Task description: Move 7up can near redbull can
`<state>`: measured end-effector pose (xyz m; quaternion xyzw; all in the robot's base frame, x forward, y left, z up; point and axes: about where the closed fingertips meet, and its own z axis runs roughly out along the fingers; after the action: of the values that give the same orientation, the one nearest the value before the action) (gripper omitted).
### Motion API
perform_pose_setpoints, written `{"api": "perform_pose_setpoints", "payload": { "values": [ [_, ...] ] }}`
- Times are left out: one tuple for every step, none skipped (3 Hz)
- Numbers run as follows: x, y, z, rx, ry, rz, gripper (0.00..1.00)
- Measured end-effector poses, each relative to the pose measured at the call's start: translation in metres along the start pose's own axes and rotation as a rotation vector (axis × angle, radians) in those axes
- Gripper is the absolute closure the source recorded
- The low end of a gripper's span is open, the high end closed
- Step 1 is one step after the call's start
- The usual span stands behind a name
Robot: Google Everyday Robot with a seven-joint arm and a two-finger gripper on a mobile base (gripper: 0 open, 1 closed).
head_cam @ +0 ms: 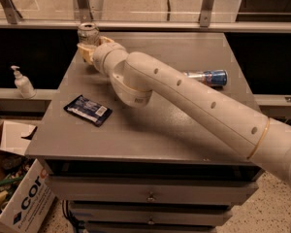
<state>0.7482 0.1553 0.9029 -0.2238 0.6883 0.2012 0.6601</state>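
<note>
The 7up can (88, 33) stands upright at the far left corner of the grey table (184, 140); only its silver top and upper body show. My gripper (88, 53) is right at the can's near side, and the wrist hides the can's lower part. The redbull can (208, 77), slim and blue-and-silver, lies on its side at the right of the table, partly behind my arm (184, 101). The arm reaches across the table from the lower right to the far left corner.
A dark blue snack packet (88, 110) lies flat on the left of the table. A soap dispenser (22, 82) stands on a ledge to the left. A cardboard box (14, 198) sits on the floor at lower left. Drawers lie under the tabletop.
</note>
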Motion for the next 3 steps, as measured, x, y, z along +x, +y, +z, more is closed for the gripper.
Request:
{"api": "perform_pose_setpoints", "payload": {
  "values": [
    [0.003, 0.010, -0.029, -0.051, 0.007, 0.002, 1.00],
    [0.010, 0.003, -0.093, -0.087, 0.020, -0.015, 1.00],
    [0.010, 0.003, -0.093, -0.087, 0.020, -0.015, 1.00]
  ]
}}
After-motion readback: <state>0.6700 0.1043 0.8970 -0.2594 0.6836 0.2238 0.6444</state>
